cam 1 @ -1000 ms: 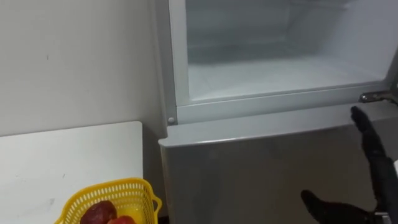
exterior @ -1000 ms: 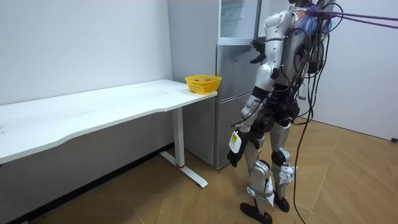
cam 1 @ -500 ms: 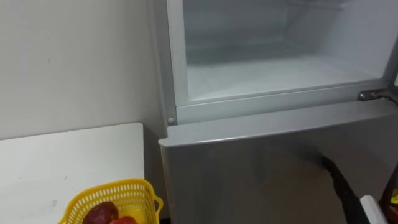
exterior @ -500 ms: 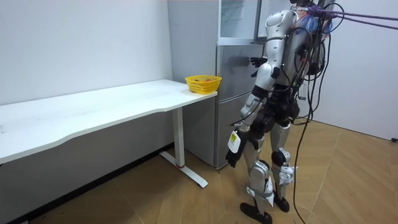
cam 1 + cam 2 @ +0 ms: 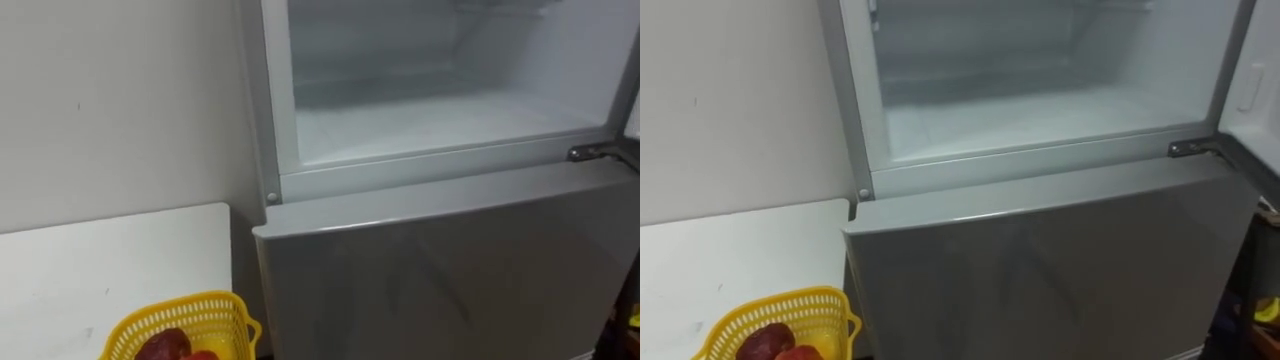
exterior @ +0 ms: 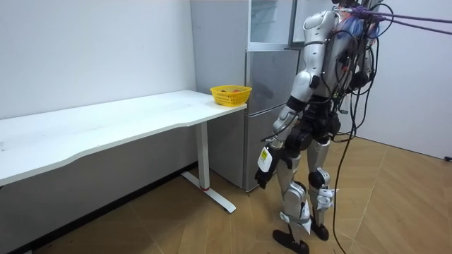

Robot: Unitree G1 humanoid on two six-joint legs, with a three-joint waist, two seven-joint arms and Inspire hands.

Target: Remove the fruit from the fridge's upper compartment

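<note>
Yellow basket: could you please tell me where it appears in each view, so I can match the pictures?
Left eye view: the yellow basket sits bottom left, on the white table.
Right eye view: bottom left corner again.
Room view: near the centre, on the table's end.
Shared landmark: the fridge's grey lower door, immediately right of the basket.

No lettering, number or sign can be read here. The grey fridge (image 5: 430, 270), the white table (image 5: 100, 265) to its left and the yellow basket (image 5: 228, 318) at the table's near right corner carry no legible print.
</note>
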